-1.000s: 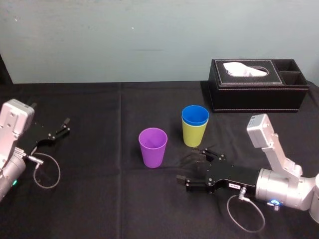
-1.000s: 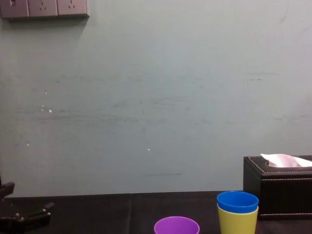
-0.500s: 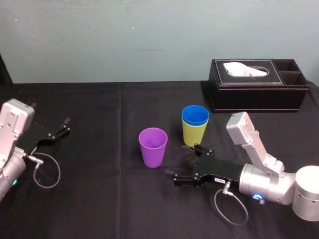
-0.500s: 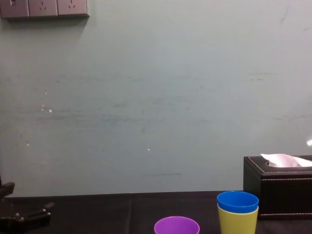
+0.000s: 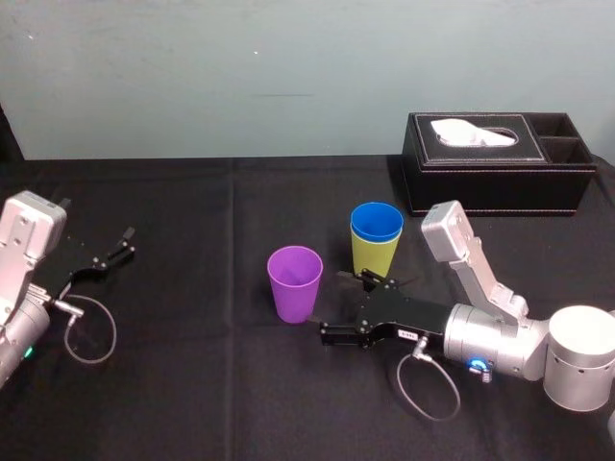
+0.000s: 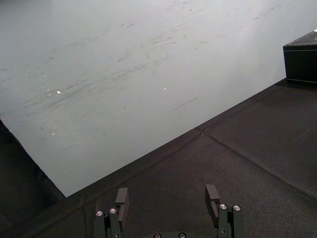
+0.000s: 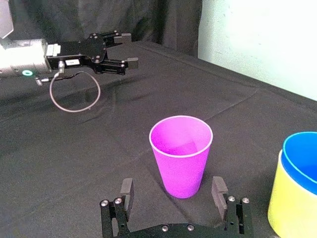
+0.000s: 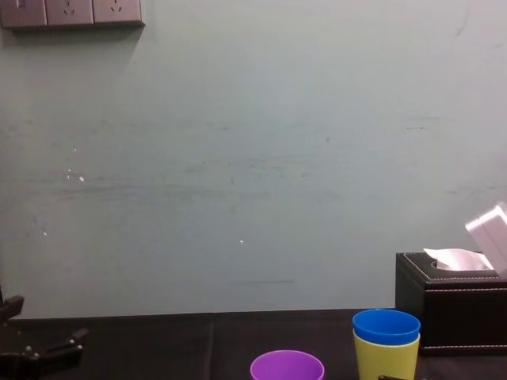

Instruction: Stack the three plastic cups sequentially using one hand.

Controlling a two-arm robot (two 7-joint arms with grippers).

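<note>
Just ahead of the right claw, the purple cup stands upright and empty on the tabletop, in line with the gap. Claw fingers are spread wide, low over the cloth, gripping nothing; contact with the cup can't be confirmed. Off the claw's far finger, close by: the blue cup nested in the yellow-green cup, blue rim proud, both upright. Black tissue box sits well beyond the claw, white tissue in its slot. Left claw is parked well away from the cups, fingers apart, empty.
</note>
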